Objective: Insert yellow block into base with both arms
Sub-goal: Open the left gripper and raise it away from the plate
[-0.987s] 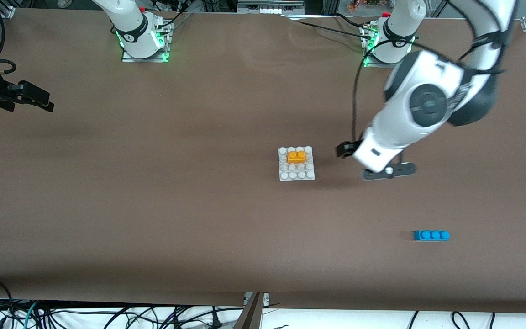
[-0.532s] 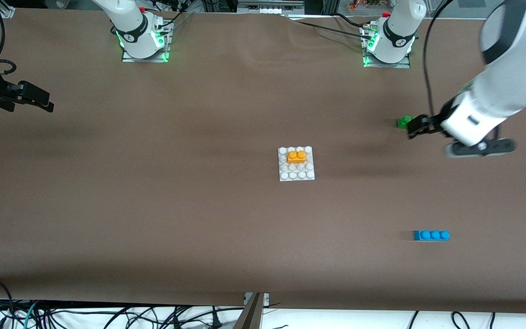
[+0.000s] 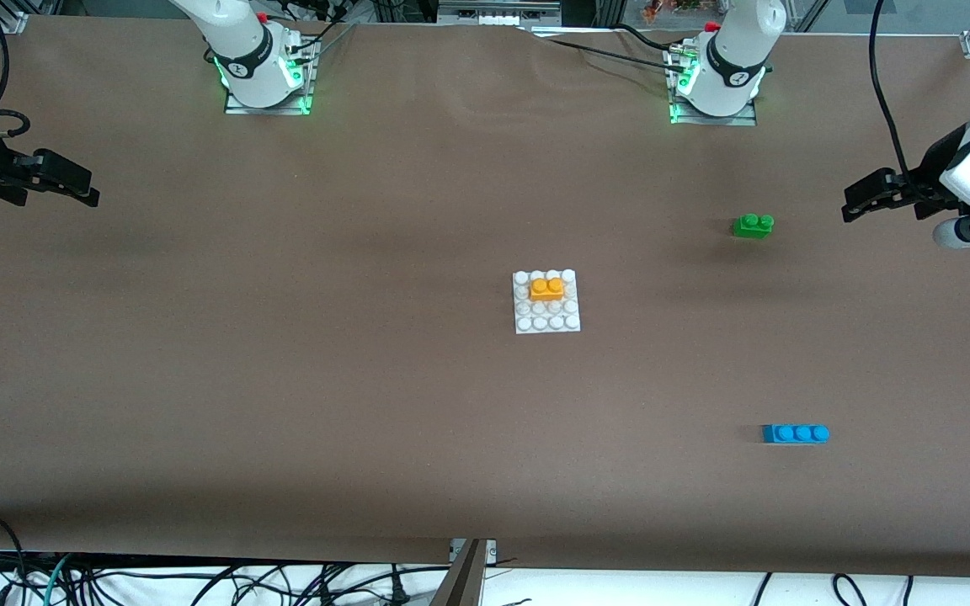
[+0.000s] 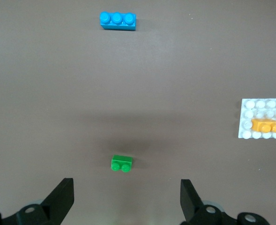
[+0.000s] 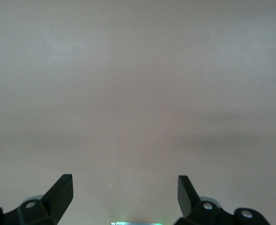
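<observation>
- On the base [image 3: 546,316], near the bench's [image 3: 283,379] middle, the yellow block [image 3: 547,289] sat pressed onto the studs.
- Left gripper [image 3: 860,198] hung at the left arm's end, fingers spread, empty, at the green brick's [image 3: 753,225] three o'clock.
- Right gripper [image 3: 64,181] waited at the right arm's end, fingers apart, empty.
- From the base, the blue brick [image 3: 795,433] lay at four o'clock.

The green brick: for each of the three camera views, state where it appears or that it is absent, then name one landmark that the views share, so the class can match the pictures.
Front view: the green brick lies on the table, toward the left arm's end, farther from the camera than the base.
Left wrist view: the green brick lies on the table above the open left gripper.
Right wrist view: not in it; only bare table shows.
Shared landmark: the base, carrying the yellow block, shows in the front and left wrist views.
</observation>
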Available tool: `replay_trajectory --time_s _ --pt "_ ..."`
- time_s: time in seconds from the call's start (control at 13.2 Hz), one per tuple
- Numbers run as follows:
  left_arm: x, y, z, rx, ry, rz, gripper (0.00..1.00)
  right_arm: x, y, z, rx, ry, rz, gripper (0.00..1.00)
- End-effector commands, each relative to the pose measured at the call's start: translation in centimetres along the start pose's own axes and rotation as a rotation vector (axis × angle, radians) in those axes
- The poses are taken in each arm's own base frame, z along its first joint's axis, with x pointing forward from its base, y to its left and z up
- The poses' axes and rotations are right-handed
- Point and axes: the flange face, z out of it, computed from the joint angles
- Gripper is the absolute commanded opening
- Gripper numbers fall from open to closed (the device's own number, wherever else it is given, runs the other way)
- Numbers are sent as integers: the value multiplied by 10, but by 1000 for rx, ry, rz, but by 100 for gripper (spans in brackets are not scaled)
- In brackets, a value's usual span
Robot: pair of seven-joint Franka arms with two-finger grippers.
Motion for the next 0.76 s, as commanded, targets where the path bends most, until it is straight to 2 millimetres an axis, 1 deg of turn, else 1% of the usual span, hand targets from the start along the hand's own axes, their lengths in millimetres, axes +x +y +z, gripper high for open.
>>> replay_trajectory --time_s 0.0,0.08,0.23,0.68 --pt "-6 -5 1 9 -1 50 100 -2 3 -3 -8 -2 -1 99" --pt "-10 -5 0 8 2 50 100 -2 2 -3 -8 -4 -2 99" --pt "-23 1 3 9 -4 55 100 -2 2 -3 -8 -2 -2 99" --pt "-20 2 3 10 -6 46 100 -2 2 -3 -8 -4 -2 99"
